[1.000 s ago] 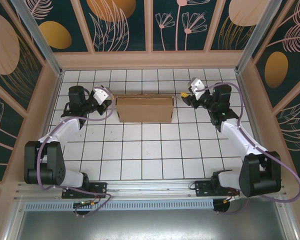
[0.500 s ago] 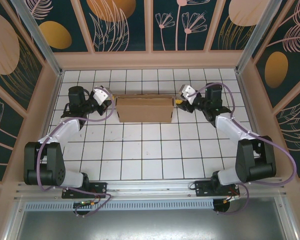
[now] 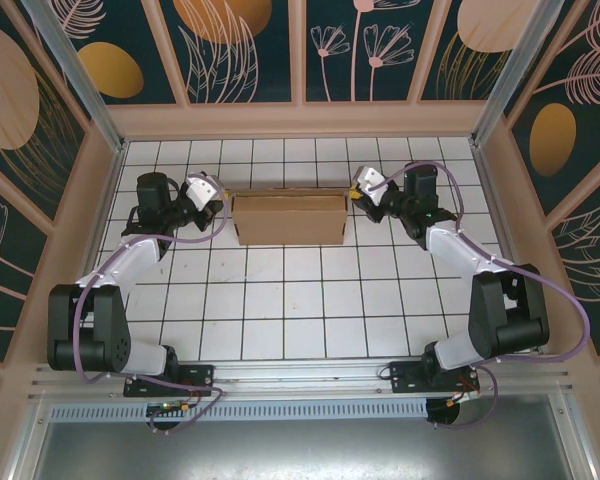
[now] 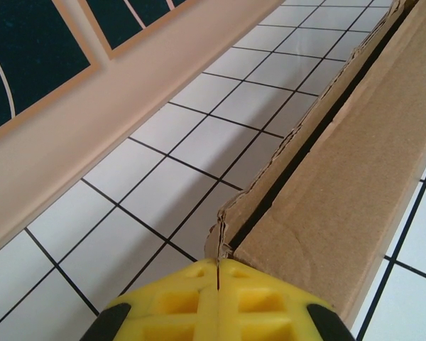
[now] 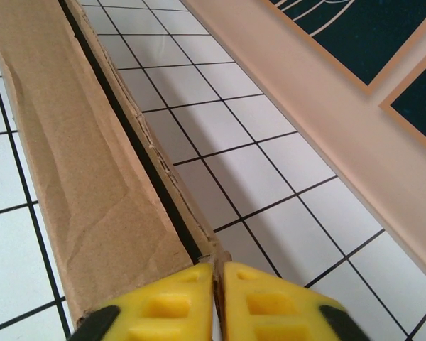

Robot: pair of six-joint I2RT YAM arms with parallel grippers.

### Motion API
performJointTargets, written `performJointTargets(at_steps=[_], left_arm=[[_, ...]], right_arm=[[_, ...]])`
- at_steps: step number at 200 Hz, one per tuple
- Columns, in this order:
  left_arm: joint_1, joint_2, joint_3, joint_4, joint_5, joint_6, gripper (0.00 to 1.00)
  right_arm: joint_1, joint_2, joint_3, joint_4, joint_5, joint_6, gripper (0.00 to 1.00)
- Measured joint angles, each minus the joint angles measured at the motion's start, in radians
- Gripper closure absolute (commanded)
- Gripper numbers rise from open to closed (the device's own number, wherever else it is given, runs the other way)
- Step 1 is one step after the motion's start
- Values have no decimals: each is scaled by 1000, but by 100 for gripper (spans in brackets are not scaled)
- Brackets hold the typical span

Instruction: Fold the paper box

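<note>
The paper box (image 3: 288,219) lies nearly closed, its inside hidden behind a dark slit, with the left gripper (image 3: 222,209) and right gripper (image 3: 352,197) each pinched tight on an end corner.

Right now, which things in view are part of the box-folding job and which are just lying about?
Job: plain brown corrugated cardboard mailer box; left claw, shut on its left end; right claw, shut on its right end.
Lying about: nothing loose; just fixtures, the white tiled table and dark floral wall panels.
</note>
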Motion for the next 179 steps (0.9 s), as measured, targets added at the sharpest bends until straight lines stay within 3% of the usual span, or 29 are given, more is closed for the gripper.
performJointTargets(at_steps=[20, 85, 133, 179], left_arm=[[-3, 0, 0, -3, -4, -6, 100], [-44, -17, 35, -69, -69, -92, 100], [-69, 27, 158, -147, -133, -298, 100], [-108, 52, 172, -206, -243, -487, 100]], right_arm=[[9, 0, 4, -2, 14, 13, 100], [48, 12, 31, -19, 111, 150, 100], [87, 15, 45, -36, 208, 264, 100], [100, 15, 61, -48, 255, 402, 100]])
